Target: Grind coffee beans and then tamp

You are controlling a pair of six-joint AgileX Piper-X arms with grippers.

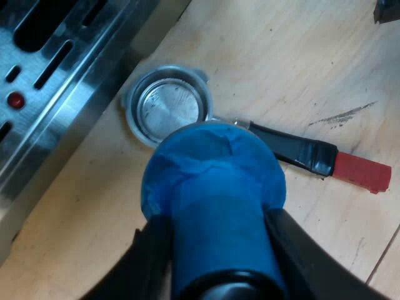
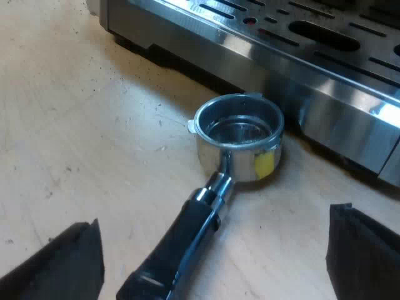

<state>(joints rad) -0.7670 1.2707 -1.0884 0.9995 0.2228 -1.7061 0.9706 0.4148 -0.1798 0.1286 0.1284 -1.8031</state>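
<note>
The holder [image 2: 237, 156] lies on the desk [image 2: 75, 125], basket [image 1: 169, 107] toward the machine [image 2: 300, 50], handle [image 2: 184, 240] between wide right fingers [image 2: 62, 262]; left fingers [image 1: 306, 256] clamp the tamper [image 1: 212, 187] near it.

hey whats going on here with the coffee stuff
The left claw holds the blue tamper over the metal holder, which lies loose on the wooden table beside the espresso machine. The holder's basket looks like bare metal, with no grounds visible. The right claw hangs open above the holder's dark handle.

Open table [image 2: 75, 125] around holder [image 2: 237, 140], machine [image 2: 325, 69] crowding its basket, tamper [image 1: 212, 187] above it
</note>
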